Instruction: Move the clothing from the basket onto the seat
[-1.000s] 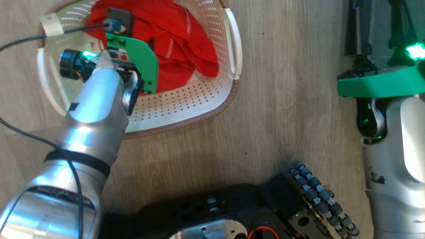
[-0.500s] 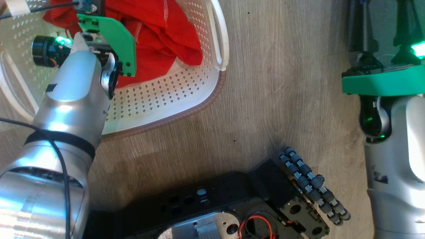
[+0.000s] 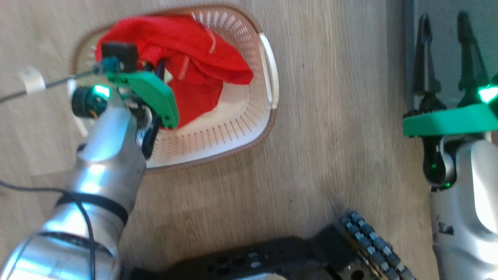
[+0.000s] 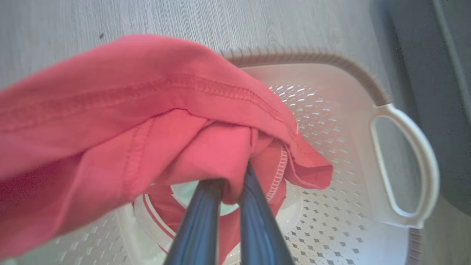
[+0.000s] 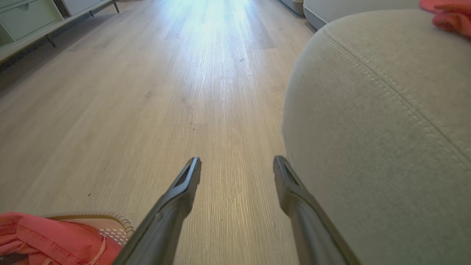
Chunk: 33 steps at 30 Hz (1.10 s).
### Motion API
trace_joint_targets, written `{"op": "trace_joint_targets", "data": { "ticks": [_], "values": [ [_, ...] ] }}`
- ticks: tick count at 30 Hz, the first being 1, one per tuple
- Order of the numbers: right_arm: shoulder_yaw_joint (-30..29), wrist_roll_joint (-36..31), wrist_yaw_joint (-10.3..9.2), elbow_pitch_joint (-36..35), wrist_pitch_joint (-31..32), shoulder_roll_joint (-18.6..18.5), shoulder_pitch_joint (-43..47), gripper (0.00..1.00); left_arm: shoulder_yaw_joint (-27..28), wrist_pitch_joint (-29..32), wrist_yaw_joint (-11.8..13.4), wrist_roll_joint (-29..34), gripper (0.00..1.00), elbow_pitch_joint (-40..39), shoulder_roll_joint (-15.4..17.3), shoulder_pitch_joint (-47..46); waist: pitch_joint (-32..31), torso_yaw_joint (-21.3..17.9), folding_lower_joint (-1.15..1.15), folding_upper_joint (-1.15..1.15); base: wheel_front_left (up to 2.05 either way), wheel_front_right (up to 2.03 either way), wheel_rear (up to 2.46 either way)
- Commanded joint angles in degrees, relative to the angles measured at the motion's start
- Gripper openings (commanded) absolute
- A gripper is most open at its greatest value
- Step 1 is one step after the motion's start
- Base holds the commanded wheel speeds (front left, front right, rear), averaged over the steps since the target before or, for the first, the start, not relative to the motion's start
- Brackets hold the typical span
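Pale wood-look floor (image 3: 330, 116) carries the basket (image 3: 249, 128). Your left gripper (image 4: 232, 186) is pinched tight on a fold of the clothing (image 4: 147, 110), which is bunched in the basket's far half. Your right gripper (image 5: 236, 162) has its fingers spread on nothing, just beside the seat (image 5: 386, 129) at its rounded corner.

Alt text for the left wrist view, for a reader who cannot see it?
The left end effector is shut on a fold of red clothing, bunched above the white perforated basket, which sits on a pale wood floor.
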Motion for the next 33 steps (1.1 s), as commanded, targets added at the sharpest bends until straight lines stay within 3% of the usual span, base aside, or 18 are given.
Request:
{"op": "trace_joint_targets", "data": {
  "ticks": [1, 6, 17, 22, 33],
  "values": [
    [0.35, -0.5, -0.01, -0.97, -0.37, -0.66, 3.43, 1.0, 0.69, -0.92, -0.5, -1.07, 0.0, -2.35, 0.79, 3.5, -8.44, 3.79, 0.0, 0.0, 0.0, 0.0, 0.0],
    [-0.4, -0.93, -0.01, 1.13, -0.37, -1.35, 8.28, 1.0, 3.44, -1.29, 0.09, -2.31, 0.0, -12.54, 0.83, 13.41, -21.72, 6.48, 0.0, 0.0, 0.0, 0.0, 0.0],
    [-0.86, -2.09, -0.01, 3.71, -0.37, -2.53, 17.03, 1.0, 9.06, -1.32, 4.06, -0.5, 0.0, -32.69, 3.4, 32.63, -38.65, 8.89, 0.0, 0.0, 0.0, 0.0, 0.0],
    [-0.81, -3.3, -0.01, 4.05, -0.37, -3.66, 19.73, 1.0, 10.86, -1.32, 6.45, 0.31, 0.0, -41.78, 4.77, 40.67, -43.42, 9.1, 0.0, 0.0, 0.0, 0.0, 0.0],
    [0.46, -3.89, -0.01, 5.99, -0.37, -4.82, 24.7, 1.0, 11.42, 2.96, 9.04, -1.0, 0.0, -50.74, 7.11, 50.59, -50.24, 9.54, 0.0, 0.0, 0.0, 0.0, 0.0]
  ]
}}
